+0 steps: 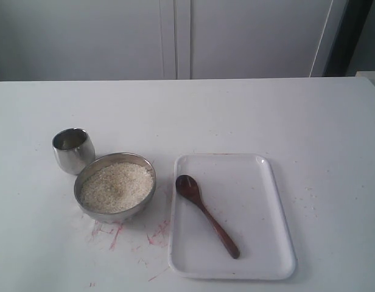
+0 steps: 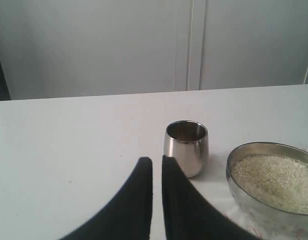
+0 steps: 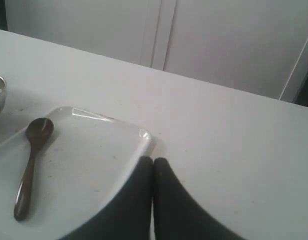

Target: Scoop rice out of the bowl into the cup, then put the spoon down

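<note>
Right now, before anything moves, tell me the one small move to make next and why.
Probably open the jaws of the right gripper, which are shut on nothing. The spoon lies untouched on the tray on that arm's side, while the rice sits in the bowl, so picking up the spoon seems to come first.
</note>
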`<state>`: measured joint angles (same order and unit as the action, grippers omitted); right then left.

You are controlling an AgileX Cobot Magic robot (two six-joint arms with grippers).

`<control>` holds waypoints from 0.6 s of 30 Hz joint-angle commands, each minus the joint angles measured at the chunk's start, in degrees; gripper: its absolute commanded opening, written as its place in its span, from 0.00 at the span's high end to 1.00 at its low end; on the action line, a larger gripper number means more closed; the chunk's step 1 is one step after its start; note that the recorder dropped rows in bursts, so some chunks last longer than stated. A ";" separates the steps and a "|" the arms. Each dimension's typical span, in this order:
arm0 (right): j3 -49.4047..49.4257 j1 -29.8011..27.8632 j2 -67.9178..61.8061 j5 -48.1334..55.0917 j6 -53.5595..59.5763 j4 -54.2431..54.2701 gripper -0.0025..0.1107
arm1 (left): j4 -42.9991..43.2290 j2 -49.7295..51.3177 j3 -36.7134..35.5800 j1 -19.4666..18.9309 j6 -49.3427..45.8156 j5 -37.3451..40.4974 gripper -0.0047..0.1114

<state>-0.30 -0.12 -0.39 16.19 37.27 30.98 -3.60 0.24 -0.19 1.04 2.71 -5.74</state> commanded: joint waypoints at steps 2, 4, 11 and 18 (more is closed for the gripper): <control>0.30 -0.48 0.39 0.03 0.17 -4.37 0.98 | -0.22 -0.24 0.19 0.28 0.12 -0.27 0.84; 0.30 -0.48 0.39 0.03 0.17 -6.26 0.98 | -0.22 -0.24 0.19 0.28 0.12 -0.27 0.84; 0.30 -0.48 0.39 0.03 -0.07 -16.99 0.98 | -0.22 -0.24 0.19 0.28 0.12 -0.27 0.84; 0.30 -0.48 0.39 0.03 -0.07 -17.14 0.98 | -0.22 -0.24 0.19 0.28 0.12 -0.27 0.84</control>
<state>-0.30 -0.12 -0.39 16.19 37.27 14.25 -3.60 0.24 -0.19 1.04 2.71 -5.74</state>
